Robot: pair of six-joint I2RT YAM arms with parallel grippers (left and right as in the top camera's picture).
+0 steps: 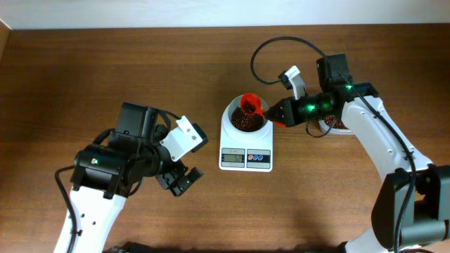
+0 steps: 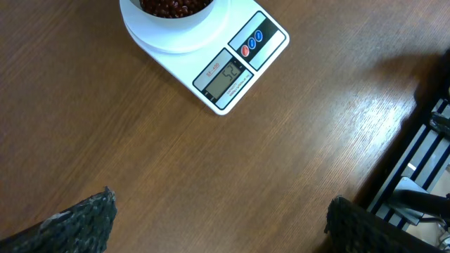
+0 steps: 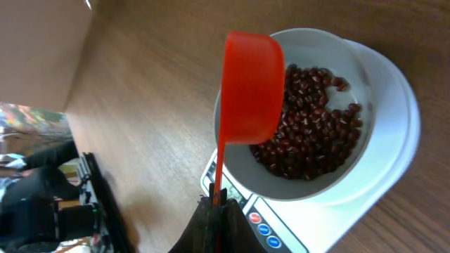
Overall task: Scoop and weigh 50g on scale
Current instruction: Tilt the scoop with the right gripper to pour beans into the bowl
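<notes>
The scale sits mid-table, and its white bowl is already well filled with red-brown beans. The right gripper is clamped tight on the handle of the red scoop. The scoop hangs tipped on its side over the bowl's rim at the back of the scale, away from the display.

The main risk is overshoot. The display appears to read at or just past the target, though the digits are small. The scoop's inside is hidden from the wrist view, so any beans left in it would push the weight too high if they slid out.

A second risk is a false reading. The scoop's cup hangs very close to the rim, and a touch would press on the scale or nudge the bowl. A careless pull away could also flick beans onto the table.

Left of the scale and towards its front, well apart, the left gripper hovers with its fingers spread wide, holding nothing and blocking nothing. Right of the scale, a tub of beans is mostly hidden under the right arm. Nothing lies between scoop and tub, so the way back looks free.
</notes>
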